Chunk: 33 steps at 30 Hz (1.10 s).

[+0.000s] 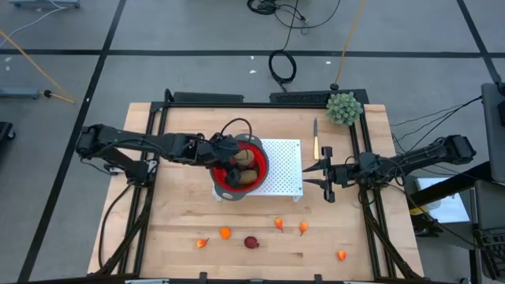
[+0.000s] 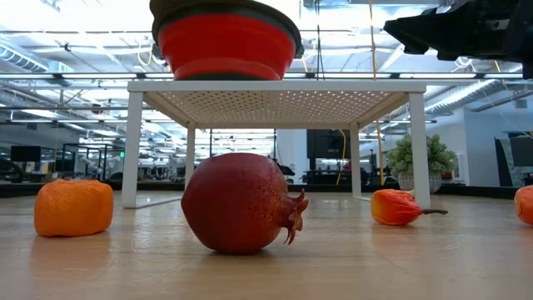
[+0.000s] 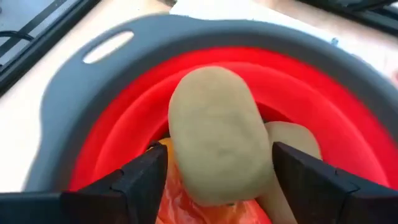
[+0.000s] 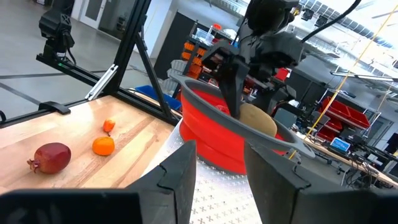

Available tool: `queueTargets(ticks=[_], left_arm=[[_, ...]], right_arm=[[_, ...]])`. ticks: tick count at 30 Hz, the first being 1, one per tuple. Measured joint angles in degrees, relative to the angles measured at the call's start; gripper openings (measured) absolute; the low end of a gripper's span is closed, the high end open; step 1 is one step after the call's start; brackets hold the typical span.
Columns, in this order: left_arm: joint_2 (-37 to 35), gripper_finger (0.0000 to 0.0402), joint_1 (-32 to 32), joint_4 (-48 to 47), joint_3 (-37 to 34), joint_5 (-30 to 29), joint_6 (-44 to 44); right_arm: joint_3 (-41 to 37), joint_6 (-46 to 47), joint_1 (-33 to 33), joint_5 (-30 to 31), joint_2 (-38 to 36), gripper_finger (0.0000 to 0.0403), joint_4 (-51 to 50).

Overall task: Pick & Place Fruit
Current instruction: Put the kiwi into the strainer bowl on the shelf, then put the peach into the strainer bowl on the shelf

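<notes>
A red bowl with a grey rim stands on a white perforated stand. My left gripper hangs over the bowl from the table's left, slanting down, and is open. A brown kiwi-like oval stands between its fingers and lies on another brown oval and an orange piece in the bowl. I see no finger pressing the oval. My right gripper waits at the stand's right side, open and with nothing between its fingers. On the table's near part lie a dark red ball, an orange and small orange bits.
A green bushy ball sits at the far right corner. A slim knife lies on the table beside the stand's far right. More orange bits lie at the near left and near right. Black frame rails run along the table's sides.
</notes>
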Motion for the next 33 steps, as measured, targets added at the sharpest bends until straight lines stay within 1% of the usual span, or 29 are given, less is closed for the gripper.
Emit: queueTargets(ticks=[6,10,13,17,22,27,33], left_arm=[[-4.23,0.0289,0.00,0.28,0.00,-0.10,-0.14],[-7.86,0.0289,-0.76,0.59,0.00,-0.33,-2.22],[-9.98,0.0289,-2.78,0.57,0.00,-0.39,-5.21],[-10.73,0.0282,-7.44,0.57,0.00,-0.39,-8.89],[-10.23,0.0251,-15.35,0.57,0.01,-0.82,-13.45],[-9.20,0.0210,-23.32,0.02,0.00,-6.63,-17.49],[-7.60,0.0159,-30.39,0.43,0.01,-12.12,-20.03]], right_arm=[[0.00,0.01,0.02,-0.02,0.00,0.0130,0.00],[-0.02,0.01,0.02,-0.01,0.00,0.0130,0.00],[-0.02,0.03,0.02,0.00,0.00,0.0130,0.00],[-0.02,0.01,0.02,0.00,-0.02,0.0130,-0.50],[-0.04,0.03,0.02,0.00,-0.02,0.0130,-2.19],[-0.07,0.23,0.02,-0.02,0.00,0.0130,-3.34],[-0.07,3.50,0.02,-0.01,-0.01,0.0130,-3.45]])
